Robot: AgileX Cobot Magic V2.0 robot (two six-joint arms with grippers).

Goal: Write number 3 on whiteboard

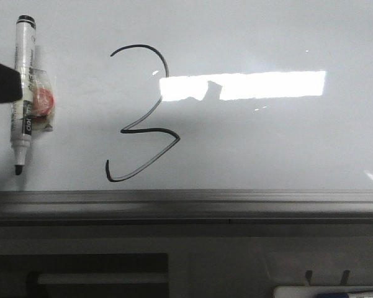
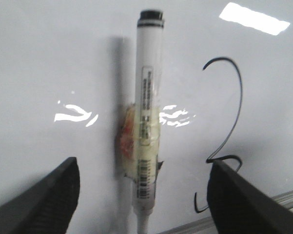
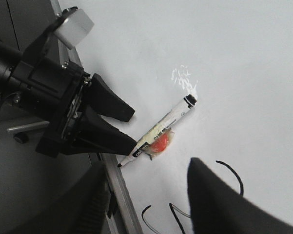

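Since the thin black hand-drawn 3 [image 1: 141, 115] looks finished, the spread left hand [image 2: 141, 195] straddles the white black-capped marker [image 2: 148, 122], lengthwise between its fingers.

The whiteboard [image 1: 267, 149] is a glossy pale surface with a bright rectangular glare patch to the right of centre and a grey metal ledge [image 1: 186, 202] along its near edge. A black 3 [image 1: 139, 115] is drawn on it, left of the glare. Further left lies a white marker [image 1: 23, 93], uncapped, tip toward the ledge, with a red lump [image 1: 42, 102] taped to its barrel.
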